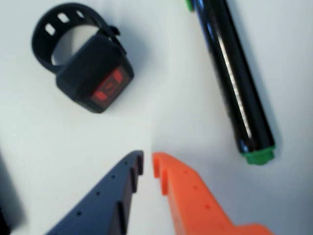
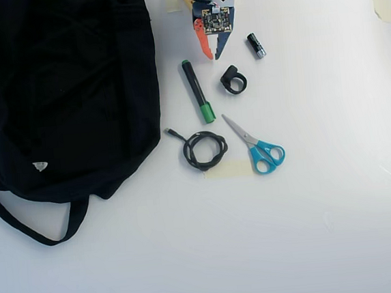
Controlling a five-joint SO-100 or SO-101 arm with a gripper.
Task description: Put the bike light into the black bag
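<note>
- The gripper (image 1: 148, 163) hangs over bare white tabletop with nothing between its fingers; in the wrist view the dark blue finger (image 1: 128, 172) and the orange finger (image 1: 168, 172) stand almost tip to tip, only a thin slit between them, so it is all but pressed together and must spread before any grasp.
- In the overhead view the gripper (image 2: 211, 56) sits near the top of the table, tips pointing down the picture.
- The bike light (image 1: 83, 56) lies ahead of the fingertips and off to the blue-finger side in the wrist view, apart from them; its blocky body with the red lens faces sideways, toward the gripper, and is the nearer part, the ring strap lies beyond it.
- Overhead, the bike light (image 2: 233, 80) is just beyond the tips, slightly to the right.
- I judge the step in hand to be the approach: open wide, shift toward the light until the body sits between the fingers, then descend and close across the blocky body, not the soft strap, which would likely flex and slip.
- The green-capped black marker (image 1: 236, 78) lies on the orange-finger side, well clear of the light; keep the swing away from it.
- Farther out overhead: a short black cylinder (image 2: 256, 46), a coiled cable (image 2: 205, 150), and blue-handled scissors (image 2: 256, 147).
- The black bag (image 2: 60, 90) lies far off to the left overhead, past the marker; the carry should lift high enough to clear its edge.
</note>
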